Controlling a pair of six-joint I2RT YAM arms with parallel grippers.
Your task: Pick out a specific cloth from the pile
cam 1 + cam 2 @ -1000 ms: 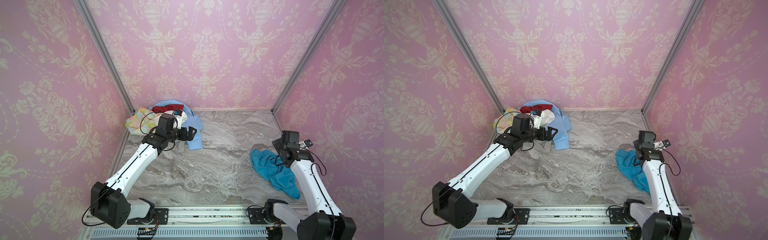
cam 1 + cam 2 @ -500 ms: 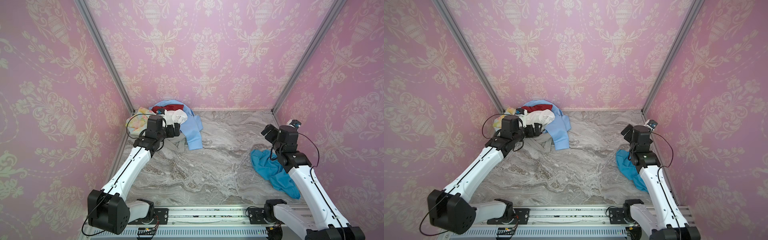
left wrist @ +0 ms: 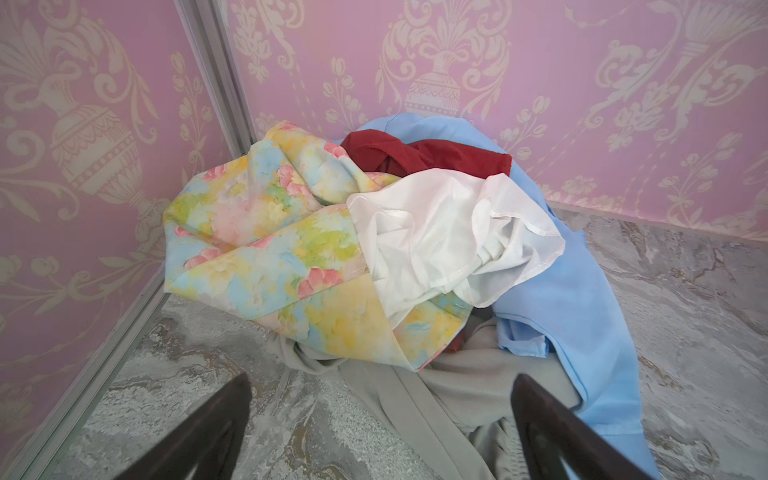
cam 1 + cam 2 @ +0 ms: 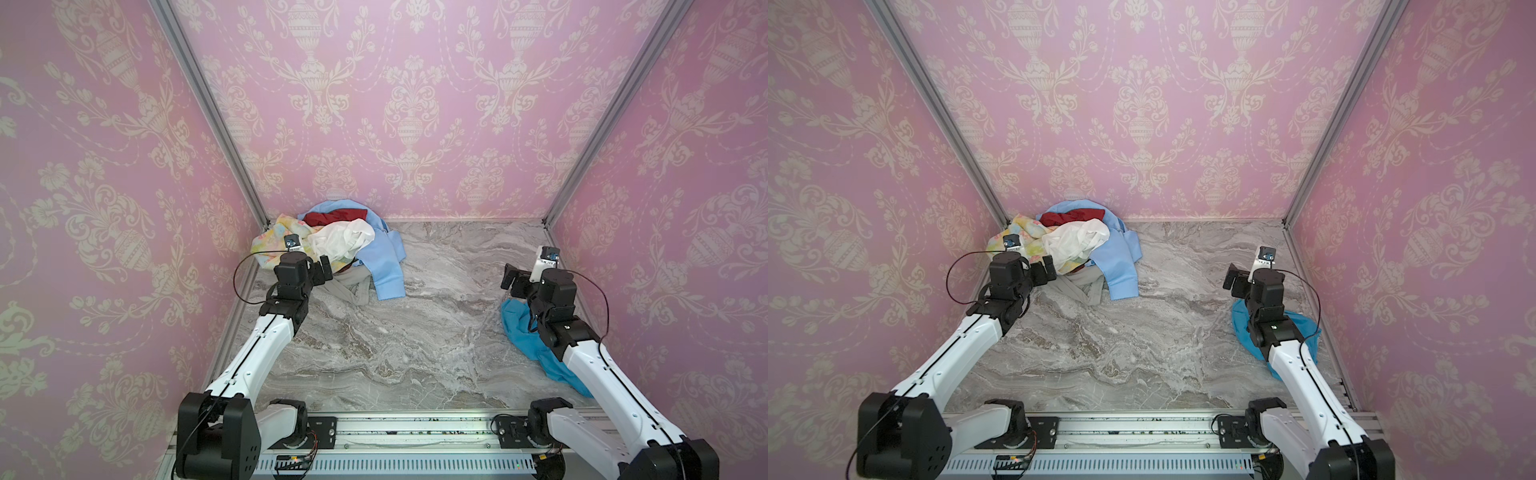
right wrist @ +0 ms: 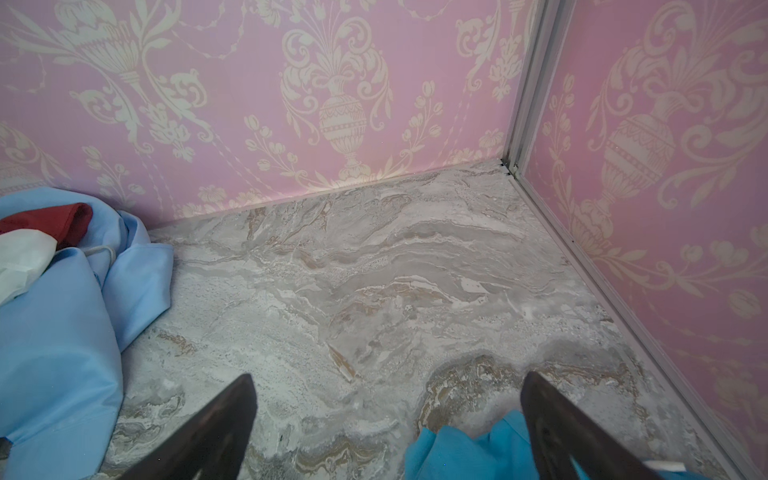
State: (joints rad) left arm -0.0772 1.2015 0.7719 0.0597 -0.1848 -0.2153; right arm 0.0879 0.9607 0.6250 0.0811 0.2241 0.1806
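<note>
Seemingly done: cloth (image 4: 519, 328) right on worktop (image 4: 415, 332), apart from far-left pile (image 4: 345, 241); left end effector (image 3: 381, 378), right end effector (image 5: 388, 376) spread, empty.

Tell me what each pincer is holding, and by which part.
Nothing. The left pincer is open facing the pile; the right pincer is open, teal cloth lying free below it.

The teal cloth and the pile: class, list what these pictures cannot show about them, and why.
- Teal cloth: partly hidden under the right arm in both top views; cut off by the frame edge in the right wrist view.
- Grey garment: mostly buried in the pile; shape unclear.
- Dark red piece: only a fold shows.
</note>
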